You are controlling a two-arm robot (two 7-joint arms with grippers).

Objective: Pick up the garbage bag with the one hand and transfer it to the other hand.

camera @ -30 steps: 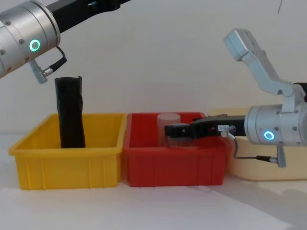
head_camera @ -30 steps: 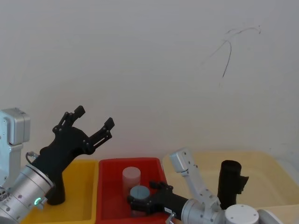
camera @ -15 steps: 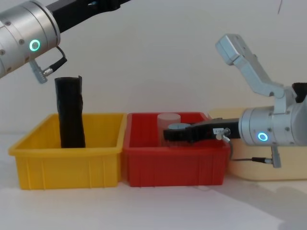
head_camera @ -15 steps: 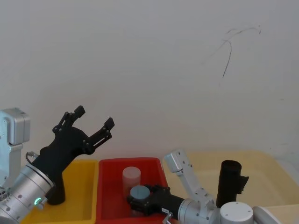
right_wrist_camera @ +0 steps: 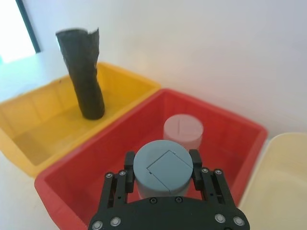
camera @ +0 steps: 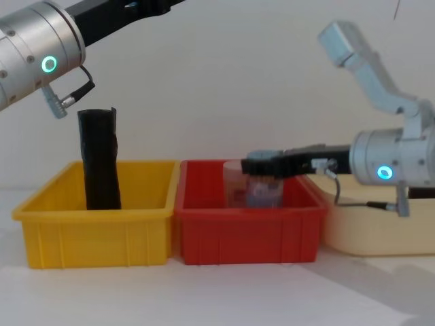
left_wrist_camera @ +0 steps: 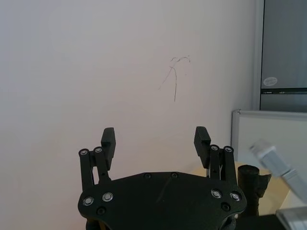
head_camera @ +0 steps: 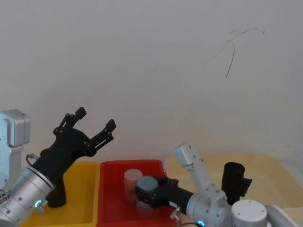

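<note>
Garbage bag [camera: 100, 159] is seen standing upright in the yellow bin [camera: 98, 221], touched by neither gripper. A second black roll [head_camera: 234, 186] stands in the cream bin [head_camera: 265, 170]. Left gripper [head_camera: 94, 120] is held raised above the yellow bin, fingers spread, nothing grasped. Right gripper [right_wrist_camera: 163, 173] is clamped on a blue-lidded jar [right_wrist_camera: 162, 167], held over the red bin [camera: 248, 227] beside a translucent jar [right_wrist_camera: 183, 132].
</note>
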